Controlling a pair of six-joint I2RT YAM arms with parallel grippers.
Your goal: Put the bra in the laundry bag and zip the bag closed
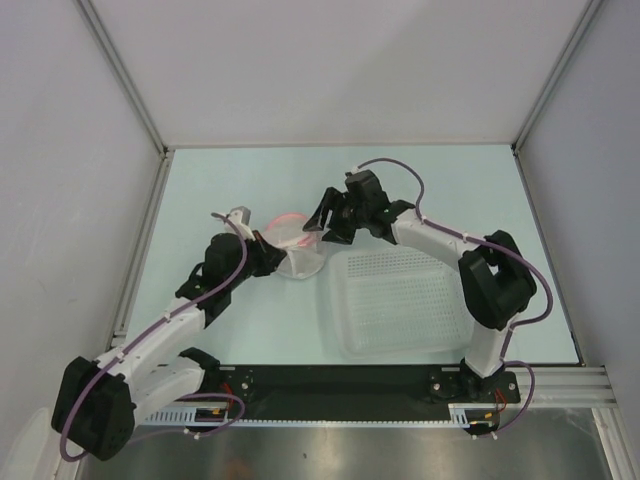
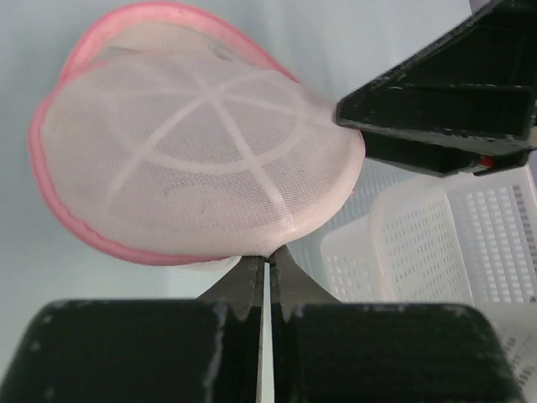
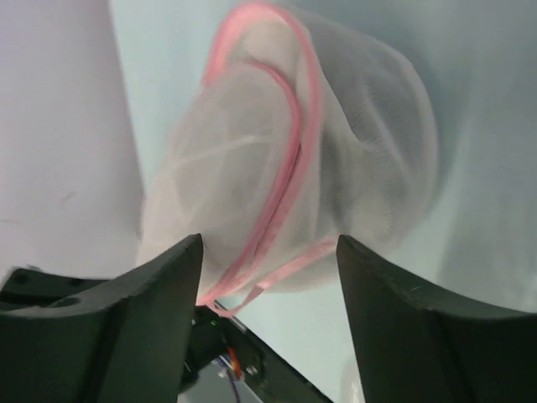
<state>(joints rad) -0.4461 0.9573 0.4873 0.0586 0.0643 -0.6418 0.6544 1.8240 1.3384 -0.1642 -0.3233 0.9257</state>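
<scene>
The laundry bag [image 1: 291, 238] is a white mesh pouch with pink trim, held off the table between the two arms. My left gripper [image 2: 268, 257] is shut on the bag's lower mesh edge [image 2: 193, 151]. My right gripper [image 3: 268, 252] stands open just in front of the bag [image 3: 352, 143], its fingers on either side of the pink zipper line and apart from it. A thin pink loop [image 3: 277, 273] hangs from the bag's lower rim. In the top view the right gripper [image 1: 322, 222] sits at the bag's right side and the left gripper [image 1: 272, 254] at its near left. The bra shows in no view.
A white perforated plastic basket [image 1: 405, 300] lies on the table to the right of the bag, under the right arm's forearm; its corner [image 2: 470, 235] also shows in the left wrist view. Grey walls close the table's left, far and right sides.
</scene>
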